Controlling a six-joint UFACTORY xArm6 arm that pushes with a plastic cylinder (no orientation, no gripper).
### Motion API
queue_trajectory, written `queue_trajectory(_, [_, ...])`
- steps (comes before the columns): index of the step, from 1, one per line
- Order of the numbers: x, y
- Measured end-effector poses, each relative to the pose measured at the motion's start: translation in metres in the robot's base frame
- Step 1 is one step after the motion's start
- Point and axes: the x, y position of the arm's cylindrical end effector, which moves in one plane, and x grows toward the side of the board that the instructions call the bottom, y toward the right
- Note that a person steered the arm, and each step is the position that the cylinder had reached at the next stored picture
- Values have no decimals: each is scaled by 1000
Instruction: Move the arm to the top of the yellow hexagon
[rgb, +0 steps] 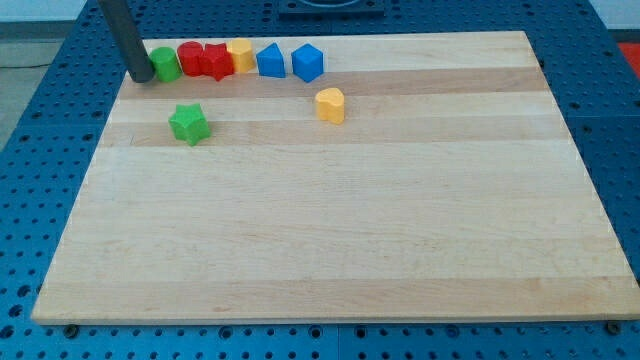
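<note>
The yellow hexagon (241, 54) sits in a row of blocks near the view's top left, touching a red star (217, 62) on its left. My tip (141, 78) is at the left end of that row, just left of a green cylinder (165, 64), well to the left of the yellow hexagon. The rod runs up out of the view's top. A red cylinder (191, 58) stands between the green cylinder and the red star.
Right of the yellow hexagon are a blue triangular block (270, 61) and a blue cube-like block (308, 63). A yellow heart-like block (330, 105) lies below them. A green star (188, 124) lies below the row. The wooden board (350, 230) rests on a blue perforated table.
</note>
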Motion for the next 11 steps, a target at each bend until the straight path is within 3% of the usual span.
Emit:
queue_trajectory(3, [-12, -36])
queue_trajectory(5, [-73, -29])
queue_trajectory(8, [-78, 103])
queue_trajectory(11, [-78, 128])
